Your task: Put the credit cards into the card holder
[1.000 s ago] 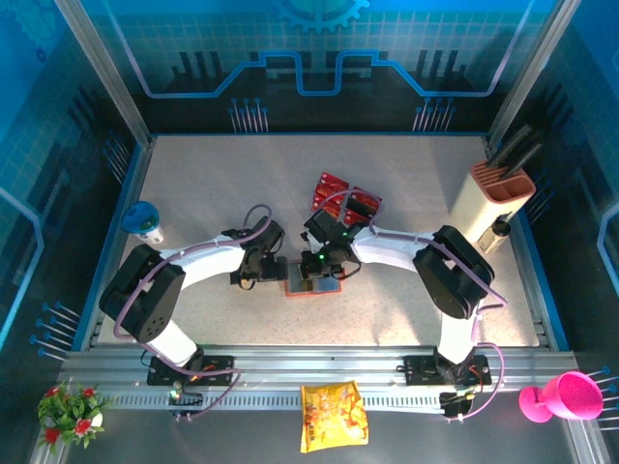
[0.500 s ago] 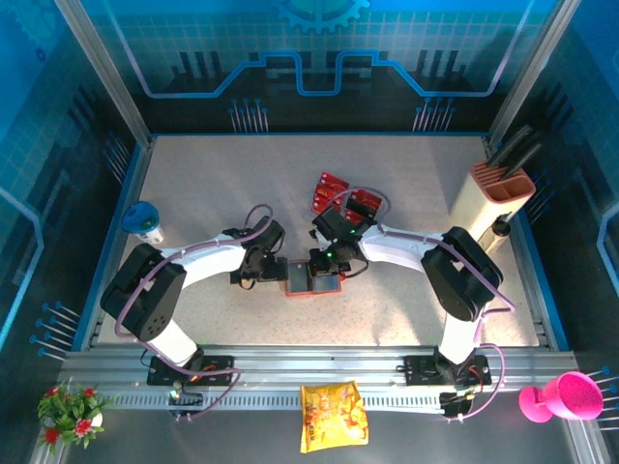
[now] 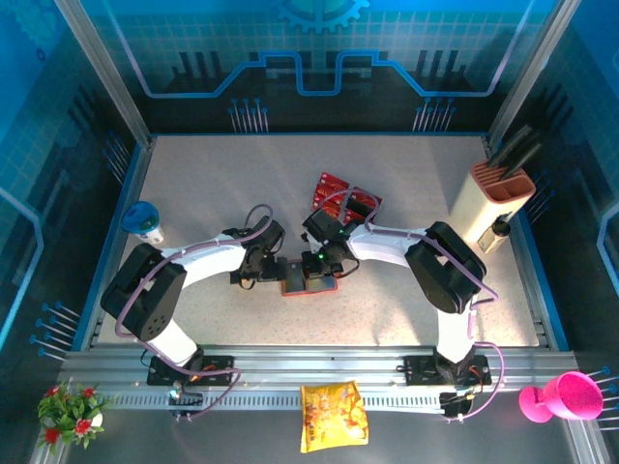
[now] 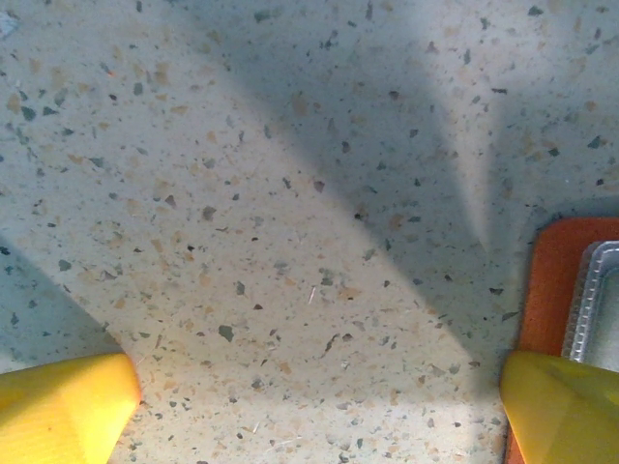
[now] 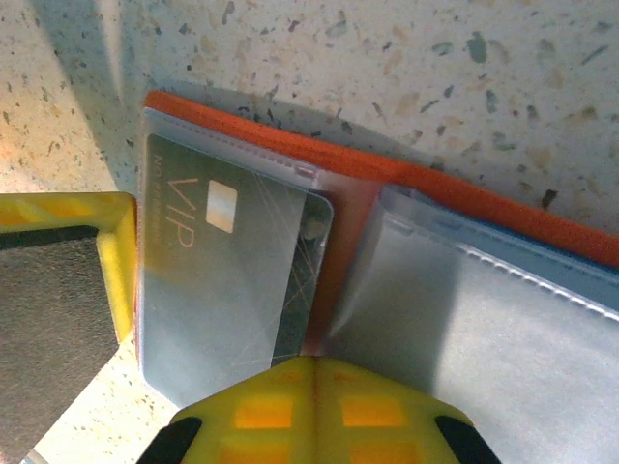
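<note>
My right fingers (image 5: 309,401) are pressed together with nothing that I can see between them. They sit low over the open card holder (image 5: 435,184), right at the near edge of its left clear sleeve. In that sleeve lies a VIP card (image 5: 232,261), grey through the plastic and pushed in nearly to the fold. The right sleeve (image 5: 484,319) beside it looks empty.

My left fingers (image 4: 68,401) are spread wide and hold nothing. One tip is over bare bench (image 4: 290,193) and the other is just at the holder's orange left edge.

From above, the card holder lies flat between the two arms, near the middle of the bench and a little toward its near edge. The remaining credit cards (image 3: 340,198) form a red pile just beyond it toward the far edge, close by my right arm.

I judge this step to be the seating of one card, and it is about finished. Next I need to lift the right fingers clear without dragging the sleeve, then reach back to the red pile and take a single card off it by its edge. The left fingers are well placed to come down on the orange edge and pin the holder while that card slides in.
</note>
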{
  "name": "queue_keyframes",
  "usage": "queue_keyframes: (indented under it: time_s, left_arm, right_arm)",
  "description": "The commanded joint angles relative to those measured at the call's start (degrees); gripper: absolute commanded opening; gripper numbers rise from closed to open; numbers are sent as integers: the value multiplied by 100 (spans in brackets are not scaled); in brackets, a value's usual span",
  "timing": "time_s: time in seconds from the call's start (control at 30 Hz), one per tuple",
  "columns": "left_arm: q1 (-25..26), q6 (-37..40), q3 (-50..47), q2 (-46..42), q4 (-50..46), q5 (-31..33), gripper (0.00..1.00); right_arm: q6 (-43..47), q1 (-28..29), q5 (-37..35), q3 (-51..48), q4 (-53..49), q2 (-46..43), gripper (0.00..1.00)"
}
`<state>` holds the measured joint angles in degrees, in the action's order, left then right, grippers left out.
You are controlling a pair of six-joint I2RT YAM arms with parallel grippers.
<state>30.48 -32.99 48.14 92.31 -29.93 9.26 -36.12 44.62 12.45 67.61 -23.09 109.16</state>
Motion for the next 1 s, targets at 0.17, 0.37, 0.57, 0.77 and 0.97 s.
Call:
queue_keyframes:
  time_s: [0.17, 0.37, 0.57, 0.77, 0.97]
  left_arm:
    - [-8, 135, -152, 380, 647, -450, 99]
    - [-49, 109, 104, -25, 445, -449, 99]
    - [-241, -82, 172, -451, 273, -452, 99]
    - [-332, -240, 49, -531, 134, -327, 99]
    - [-333, -339, -9, -301, 14, -211, 99]
  right_arm:
    - [8, 156, 214, 162, -97, 209, 0]
    - [42, 141, 76, 213, -269, 165, 0]
    - [61, -38, -83, 166, -454, -237, 1]
    - [70, -146, -137, 76, -469, -486, 1]
    - [36, -147, -38, 179, -342, -321, 1]
